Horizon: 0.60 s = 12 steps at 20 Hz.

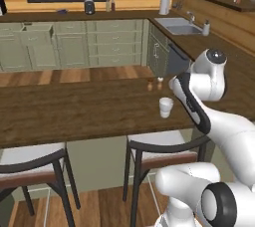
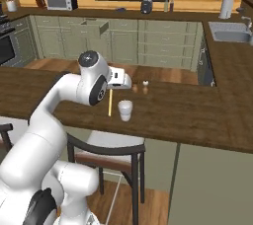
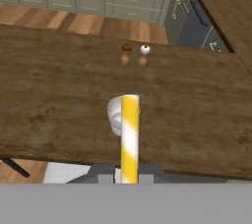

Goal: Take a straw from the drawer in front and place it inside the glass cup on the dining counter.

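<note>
Over tabletop (image 3: 59,100), end effector (image 3: 130,179) clamped on straw (image 3: 130,134), straw hanging upright just beside cup (image 2: 125,110), its tip over cup rim in hand view. Two shakers (image 3: 134,55) sit further back.

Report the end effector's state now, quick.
End effector: closed on the straw, held above the glass cup on the dining counter.

Even soft rendered light, faint shadows, no glare, slightly blurry low-resolution textures
</note>
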{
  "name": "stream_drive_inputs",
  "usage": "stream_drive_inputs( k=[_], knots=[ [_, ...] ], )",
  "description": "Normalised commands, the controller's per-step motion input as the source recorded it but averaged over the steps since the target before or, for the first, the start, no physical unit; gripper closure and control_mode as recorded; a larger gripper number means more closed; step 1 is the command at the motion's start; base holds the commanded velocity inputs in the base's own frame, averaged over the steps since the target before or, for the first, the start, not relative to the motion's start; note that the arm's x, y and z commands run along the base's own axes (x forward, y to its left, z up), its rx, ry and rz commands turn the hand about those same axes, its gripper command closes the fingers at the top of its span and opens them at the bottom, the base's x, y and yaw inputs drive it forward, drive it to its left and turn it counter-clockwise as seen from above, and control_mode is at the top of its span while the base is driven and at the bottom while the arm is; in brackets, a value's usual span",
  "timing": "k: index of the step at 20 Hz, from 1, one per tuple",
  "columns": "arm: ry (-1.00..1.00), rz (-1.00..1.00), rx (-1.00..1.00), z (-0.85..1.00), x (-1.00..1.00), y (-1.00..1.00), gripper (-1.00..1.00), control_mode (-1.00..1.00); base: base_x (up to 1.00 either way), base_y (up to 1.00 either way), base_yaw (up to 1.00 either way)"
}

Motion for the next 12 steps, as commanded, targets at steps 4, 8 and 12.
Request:
stream_drive_inputs(
  k=[4,8,12],
  knots=[
    [0.0,0.0,0.0,0.0,0.0,0.0,1.0,1.0,0.92,-0.17,0.18],
    [-0.03,0.21,0.25,0.39,0.08,-0.35,1.0,-1.0,0.16,-0.05,0.05],
    [-0.16,0.35,0.39,0.39,0.0,-0.72,1.0,-1.0,0.0,0.0,0.0]
  ],
)
